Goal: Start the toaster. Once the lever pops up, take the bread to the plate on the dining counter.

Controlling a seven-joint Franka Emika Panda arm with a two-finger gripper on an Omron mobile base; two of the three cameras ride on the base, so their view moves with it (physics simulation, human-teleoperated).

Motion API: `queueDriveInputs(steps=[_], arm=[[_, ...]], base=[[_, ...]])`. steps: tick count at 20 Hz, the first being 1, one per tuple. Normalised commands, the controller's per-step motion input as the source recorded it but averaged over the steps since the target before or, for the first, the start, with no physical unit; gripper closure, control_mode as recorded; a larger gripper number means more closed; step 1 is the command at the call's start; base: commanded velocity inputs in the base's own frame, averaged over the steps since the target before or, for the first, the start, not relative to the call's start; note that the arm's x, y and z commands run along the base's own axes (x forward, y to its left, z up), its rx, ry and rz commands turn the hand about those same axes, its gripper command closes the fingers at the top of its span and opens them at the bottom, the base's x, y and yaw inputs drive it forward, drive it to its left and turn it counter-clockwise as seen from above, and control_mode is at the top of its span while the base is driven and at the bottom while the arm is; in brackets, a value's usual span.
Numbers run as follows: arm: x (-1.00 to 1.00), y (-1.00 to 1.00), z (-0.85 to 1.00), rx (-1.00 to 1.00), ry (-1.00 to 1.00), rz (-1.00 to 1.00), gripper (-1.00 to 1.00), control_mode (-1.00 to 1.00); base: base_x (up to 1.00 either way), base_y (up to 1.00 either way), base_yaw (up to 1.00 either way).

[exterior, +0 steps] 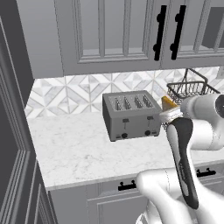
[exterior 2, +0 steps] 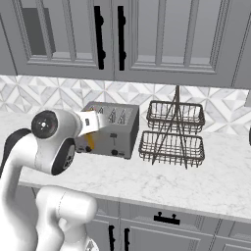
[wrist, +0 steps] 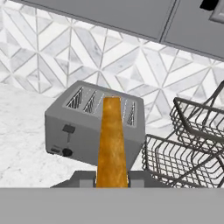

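The grey four-slot toaster point(exterior: 130, 116) point(exterior 2: 112, 128) point(wrist: 87, 124) stands on the marble worktop against the tiled wall. Its slots look empty and its front levers sit high. My gripper point(exterior: 171, 113) point(exterior 2: 91, 128) point(wrist: 112, 180) hangs just right of the toaster and a little in front of it, shut on the bread point(exterior: 168, 103) point(exterior 2: 89, 141) point(wrist: 112, 140). The golden-tan slice shows edge-on between the fingers in the hand view, held clear of the toaster. The plate and the dining counter are out of view.
A two-tier dark wire basket rack point(exterior: 191, 89) point(exterior 2: 172, 133) point(wrist: 192, 144) stands close to the toaster's right. Grey wall cabinets point(exterior: 113, 30) hang above. The worktop point(exterior: 74, 148) has drawers below, and a tall dark panel borders it on the left.
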Motion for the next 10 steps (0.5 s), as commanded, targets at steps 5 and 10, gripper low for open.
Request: queueDriveInputs(steps=[5, 10], arm=[[-0.03, 0.33, -0.11, -0.12, 0.00, 0.00, 1.00, -1.00], [-0.02, 0.29, -0.09, -0.11, 0.00, 0.00, 1.00, -1.00]], base=[[0.00, 0.00, 0.00], [0.00, 0.00, 0.00]])
